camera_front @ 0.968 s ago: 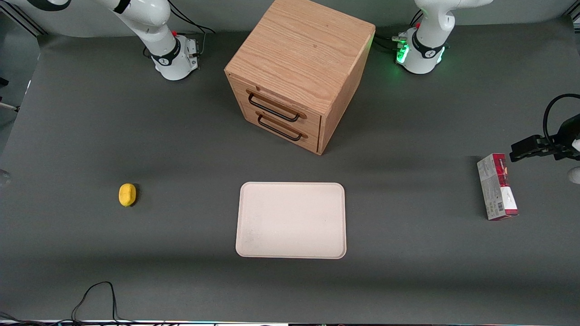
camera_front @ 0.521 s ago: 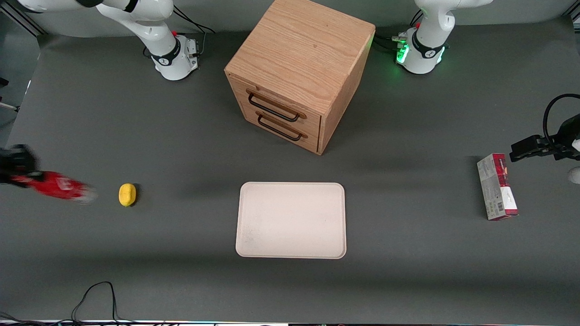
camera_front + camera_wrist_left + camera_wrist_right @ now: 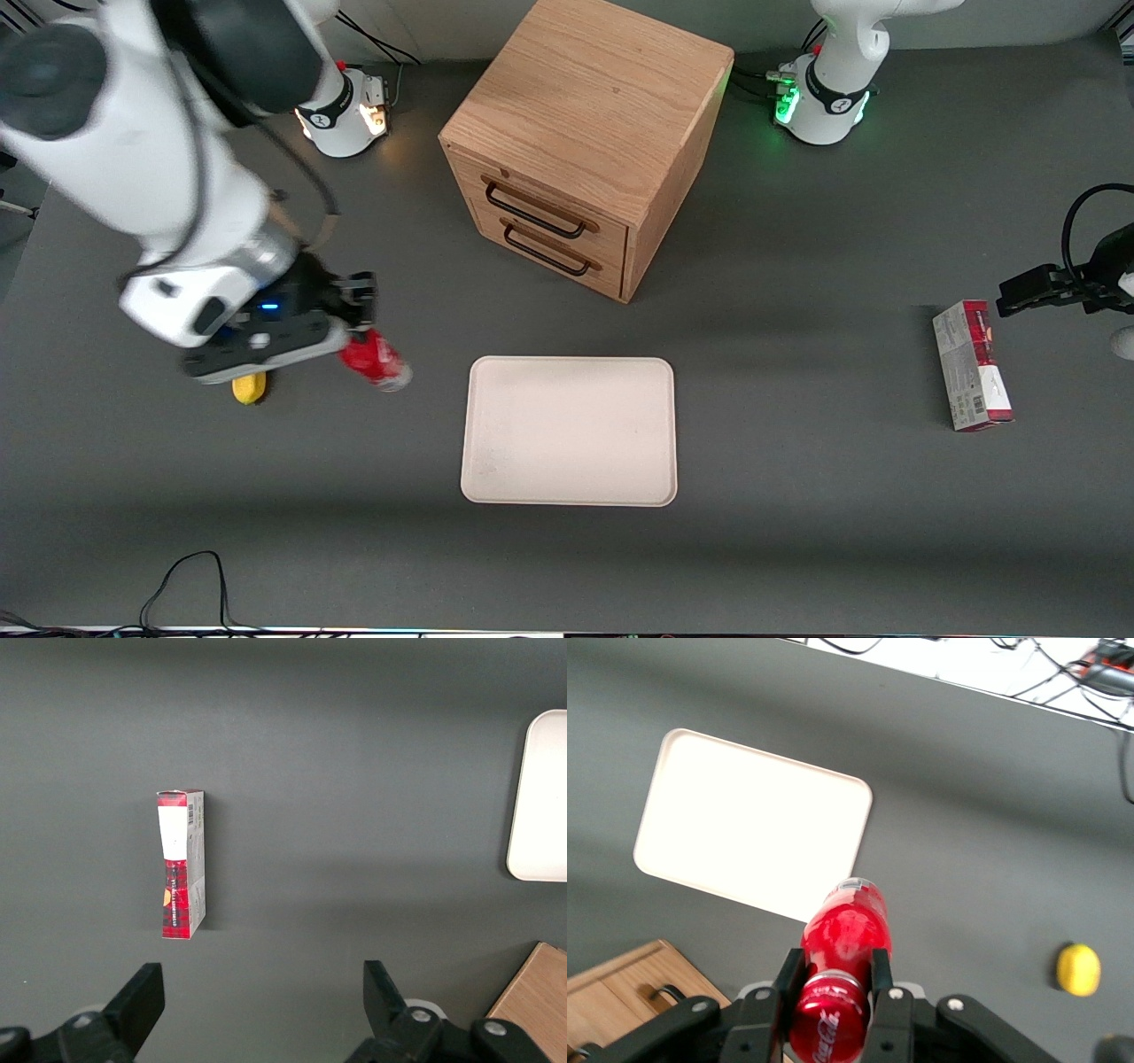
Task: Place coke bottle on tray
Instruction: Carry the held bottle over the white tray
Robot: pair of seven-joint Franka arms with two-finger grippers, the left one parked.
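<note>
While I carry the coke bottle (image 3: 375, 360) above the dark table (image 3: 354, 549), the main risk, as I judge it, is a slip: my gripper (image 3: 835, 978) pinches the slim red body near its capped end, and most of the bottle's length sticks out past my fingers (image 3: 880, 967), so a quick swing could twist it in the grasp or let it drop short of the tray. Nearest the front camera lies the pale beige tray (image 3: 569, 489), bare and flat, its low rim something the clear base could catch on if I come down too shallow. My gripper hangs just beside that tray, toward my end of the table, with the bottle tilted, its base pointing at the tray's near corner; bottle and tray are apart, not yet overlapping. My fingers are clamped narrowly on both sides of the bottle, closed only to its width. A small yellow lemon-like object (image 3: 248, 388) sits partly under my wrist. Farther off stands the wooden two-drawer box (image 3: 585, 142), and a red-and-grey carton (image 3: 972, 365) lies toward the parked arm's end.
</note>
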